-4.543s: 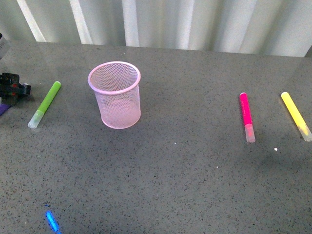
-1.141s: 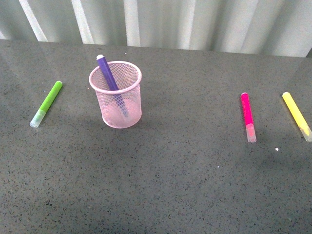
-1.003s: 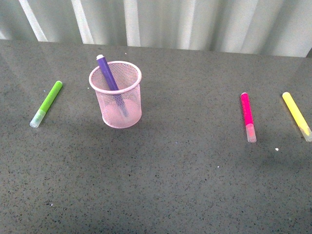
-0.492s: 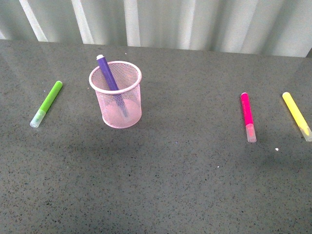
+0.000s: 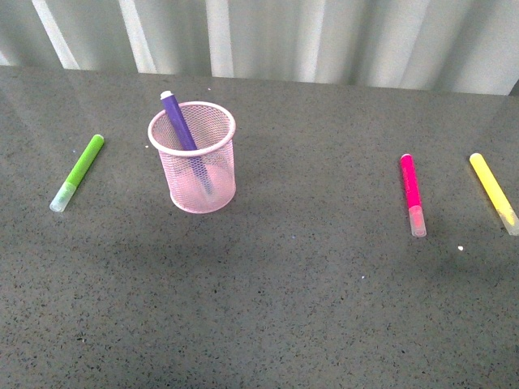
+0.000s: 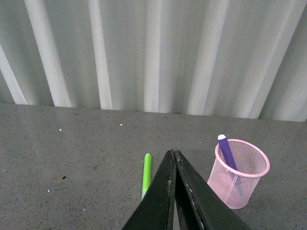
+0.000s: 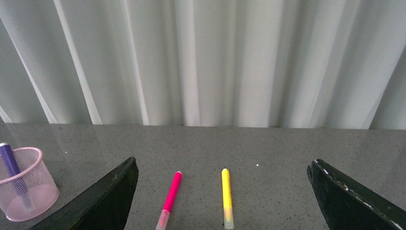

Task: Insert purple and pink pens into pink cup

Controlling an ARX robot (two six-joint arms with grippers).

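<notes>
The pink cup [image 5: 192, 158] stands upright on the dark table, left of centre in the front view. The purple pen [image 5: 182, 131] leans inside it, its white-tipped end above the rim. The pink pen [image 5: 412, 194] lies flat on the table at the right, pale cap toward me. Neither arm appears in the front view. My left gripper [image 6: 173, 154] is shut with nothing in it, held high and back from the pink cup [image 6: 242, 171]. My right gripper [image 7: 222, 167] is wide open, and the pink pen [image 7: 170, 195] lies on the table beyond it.
A lime-green marker [image 5: 77, 172] lies left of the cup. A yellow marker [image 5: 494, 192] lies at the far right, beside the pink pen. A pleated pale curtain [image 5: 284, 36] closes off the table's far edge.
4.5 s ago the cup was empty and the left gripper stood at the left edge with something purple; now the purple pen stands in the cup and the arm is gone. Nothing moved in the last second.
</notes>
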